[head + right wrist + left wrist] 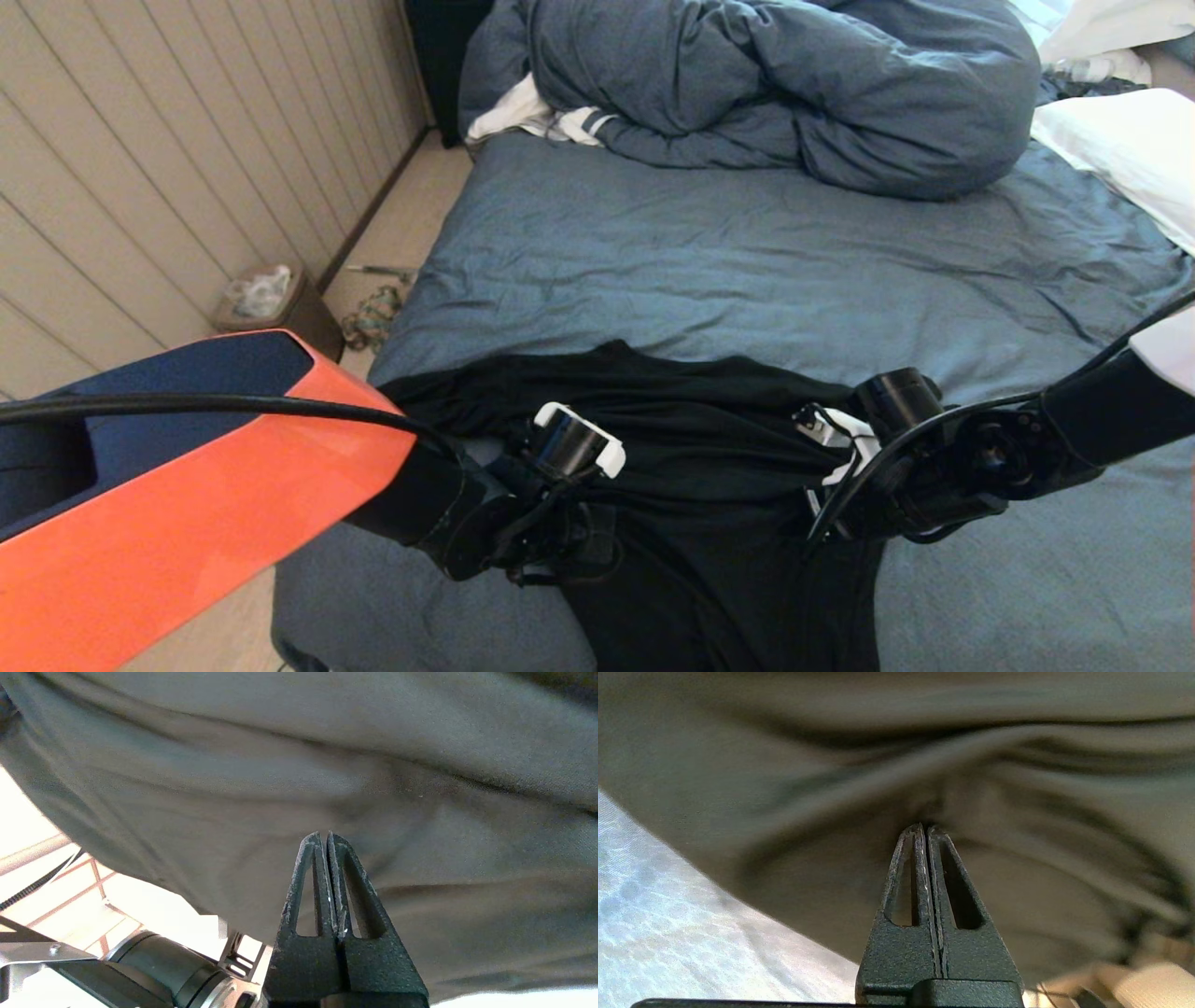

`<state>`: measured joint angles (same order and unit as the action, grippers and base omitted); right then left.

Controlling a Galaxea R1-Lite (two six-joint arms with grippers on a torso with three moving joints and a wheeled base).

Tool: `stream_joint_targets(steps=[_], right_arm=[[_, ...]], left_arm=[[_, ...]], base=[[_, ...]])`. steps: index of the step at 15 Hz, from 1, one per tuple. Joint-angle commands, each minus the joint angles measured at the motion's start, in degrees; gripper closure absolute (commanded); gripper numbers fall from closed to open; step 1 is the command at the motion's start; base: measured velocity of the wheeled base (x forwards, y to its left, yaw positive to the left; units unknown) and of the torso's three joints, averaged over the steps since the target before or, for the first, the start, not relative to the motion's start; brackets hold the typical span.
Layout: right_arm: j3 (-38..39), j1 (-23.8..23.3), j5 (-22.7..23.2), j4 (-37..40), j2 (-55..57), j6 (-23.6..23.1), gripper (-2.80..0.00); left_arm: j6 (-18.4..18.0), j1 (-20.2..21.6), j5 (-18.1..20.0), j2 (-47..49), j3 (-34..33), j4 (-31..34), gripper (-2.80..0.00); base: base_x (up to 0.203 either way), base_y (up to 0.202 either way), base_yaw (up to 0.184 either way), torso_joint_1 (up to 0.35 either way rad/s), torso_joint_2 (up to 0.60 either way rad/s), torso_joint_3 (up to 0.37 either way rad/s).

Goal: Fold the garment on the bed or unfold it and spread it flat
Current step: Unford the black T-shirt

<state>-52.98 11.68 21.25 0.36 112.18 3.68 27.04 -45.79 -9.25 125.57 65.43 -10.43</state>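
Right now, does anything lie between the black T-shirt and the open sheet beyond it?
Nothing visible: the slate-blue sheet beyond the black T-shirt is bare up to the bunched blue-grey duvet.

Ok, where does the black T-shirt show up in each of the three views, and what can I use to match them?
Head view: black T-shirt lies bunched on the bed's near edge, between both arms.
Left wrist view: the shirt fills most of the picture, puckered at the left gripper.
Right wrist view: the shirt fills most of the picture, behind the right gripper.
Shared landmark: the shirt's creased fabric at each gripper's shut jaws.
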Motion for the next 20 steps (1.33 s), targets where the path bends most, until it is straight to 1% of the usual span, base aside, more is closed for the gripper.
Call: stream_joint_targets(steps=[1, 4, 6, 8, 10, 17, 20], right_arm=[[0.2, -0.12, 0.13, -1.1, 2.09, -0.05, 0.0], [1.69, -0.33, -0.4, -6.13, 4.81, -0.19, 0.0], [1.91, -0.99, -1.62, -6.81, 6.72, -0.21, 0.0], [1.89, -3.29, -2.48, -6.86, 7.4, -0.71, 0.0], [1.45, -6.3, -2.52, -6.88, 7.88, -1.46, 0.0], [2.85, -14.55, -2.35, -6.77, 6.16, -6.15, 0.0], [4.2, -16.39, -2.35, -6.77, 5.09, -7.28, 0.0]], left_arm=[[0.24, 1.76, -0.48, 2.66, -1.11, -0.21, 0.0], [-0.28, 4.07, -0.48, 1.68, -4.42, -1.44, 0.0], [-0.82, 4.73, -0.43, 0.72, -7.01, -3.47, 0.0], [-1.42, 6.71, -0.37, -0.91, -7.99, -4.75, 0.0], [-1.82, 7.6, -0.35, -2.13, -9.37, -4.77, 0.0], [-3.39, 7.99, -0.25, -8.35, -18.81, -5.77, 0.0], [-4.32, 8.19, -0.25, -11.4, -23.59, -6.2, 0.0]], base=[[0.0, 0.0, 0.0, 0.0, 0.0, 0.0], [0.0, 0.0, 0.0, 0.0, 0.0, 0.0], [0.0, 0.0, 0.0, 0.0, 0.0, 0.0], [0.0, 0.0, 0.0, 0.0, 0.0, 0.0], [0.0, 0.0, 0.0, 0.0, 0.0, 0.0], [0.0, 0.0, 0.0, 0.0, 0.0, 0.0], [0.0, 0.0, 0.0, 0.0, 0.0, 0.0]])
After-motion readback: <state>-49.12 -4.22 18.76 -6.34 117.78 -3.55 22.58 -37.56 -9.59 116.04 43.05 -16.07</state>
